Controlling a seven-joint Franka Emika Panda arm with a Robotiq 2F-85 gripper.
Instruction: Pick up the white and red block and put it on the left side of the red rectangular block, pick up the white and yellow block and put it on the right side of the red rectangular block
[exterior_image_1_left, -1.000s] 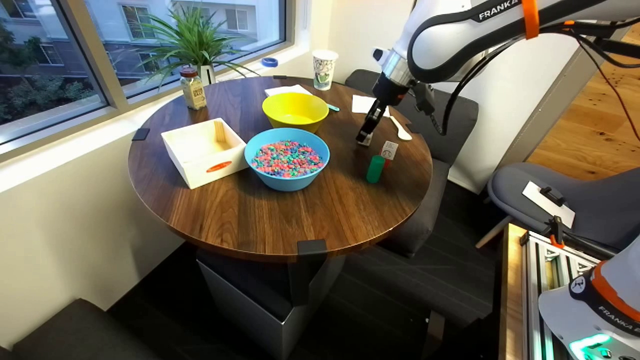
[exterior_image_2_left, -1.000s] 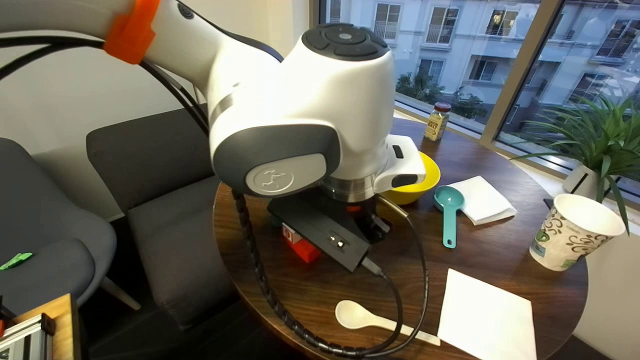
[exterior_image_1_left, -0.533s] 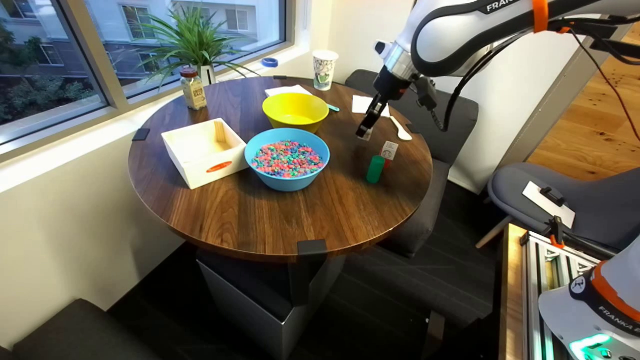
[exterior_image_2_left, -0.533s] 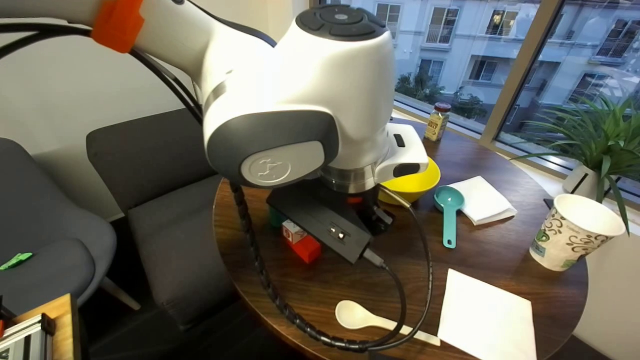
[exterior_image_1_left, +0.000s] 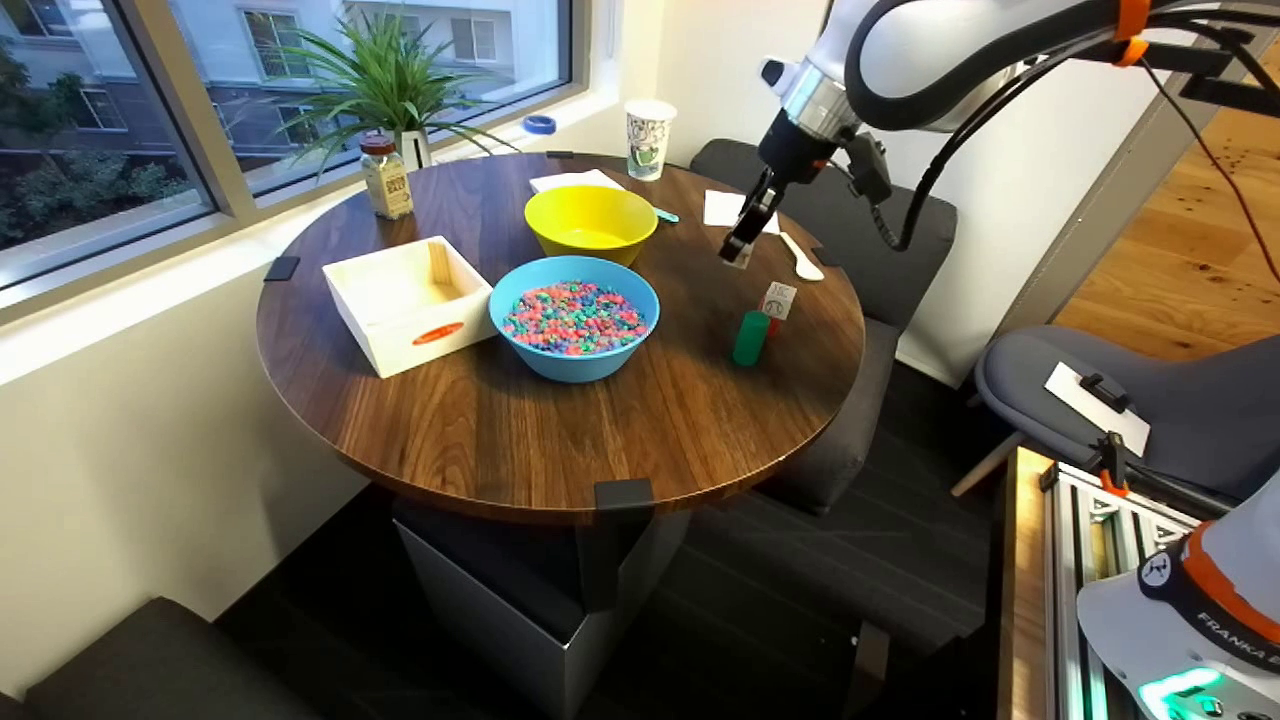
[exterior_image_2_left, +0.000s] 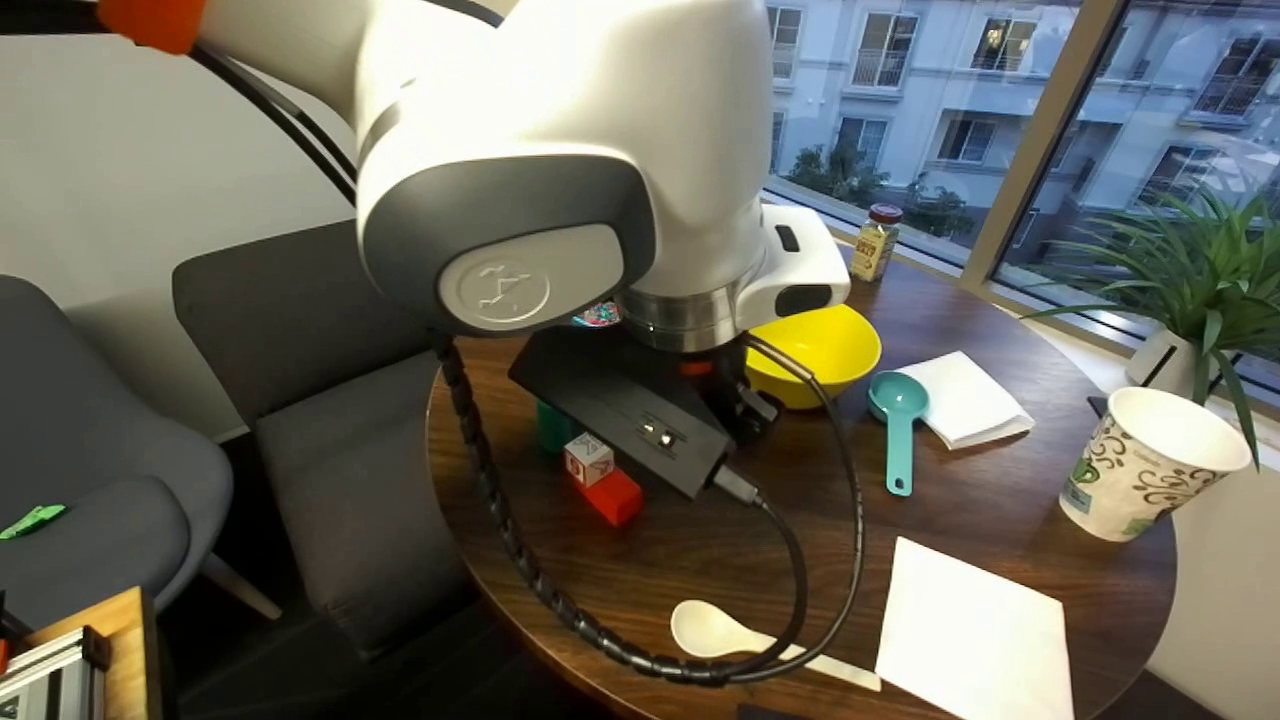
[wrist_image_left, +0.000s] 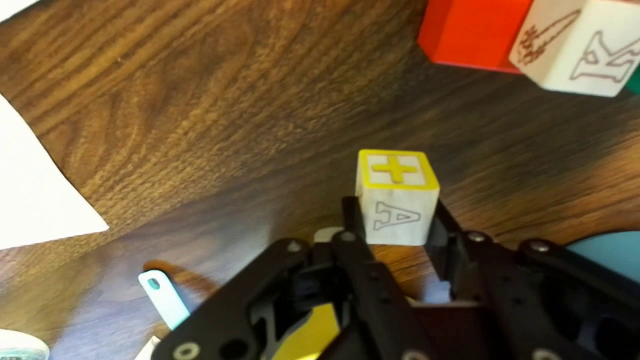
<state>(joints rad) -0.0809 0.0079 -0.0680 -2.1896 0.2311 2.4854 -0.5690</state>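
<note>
My gripper (wrist_image_left: 397, 215) is shut on the white and yellow block (wrist_image_left: 398, 212) and holds it above the table. In an exterior view the held block (exterior_image_1_left: 739, 257) shows just below the fingertips. The red rectangular block (exterior_image_2_left: 614, 497) lies on the table and also shows in the wrist view (wrist_image_left: 475, 32). The white and red block (exterior_image_2_left: 589, 460) is at its end near the green block (exterior_image_2_left: 555, 428); I cannot tell whether it stands on it or beside it. It shows at the wrist view's top right (wrist_image_left: 595, 55).
A yellow bowl (exterior_image_2_left: 826, 350), a blue bowl (exterior_image_1_left: 575, 372) of beads and a wooden box (exterior_image_1_left: 400, 350) stand on the table. A white spoon (exterior_image_2_left: 715, 632), teal scoop (exterior_image_2_left: 899, 445), paper cup (exterior_image_2_left: 1140, 480) and white sheet (exterior_image_2_left: 980, 640) are nearby.
The gripper has risen with the white and yellow block in it, lifting it off the table. In an exterior view more of the red block and the white and red block shows.
</note>
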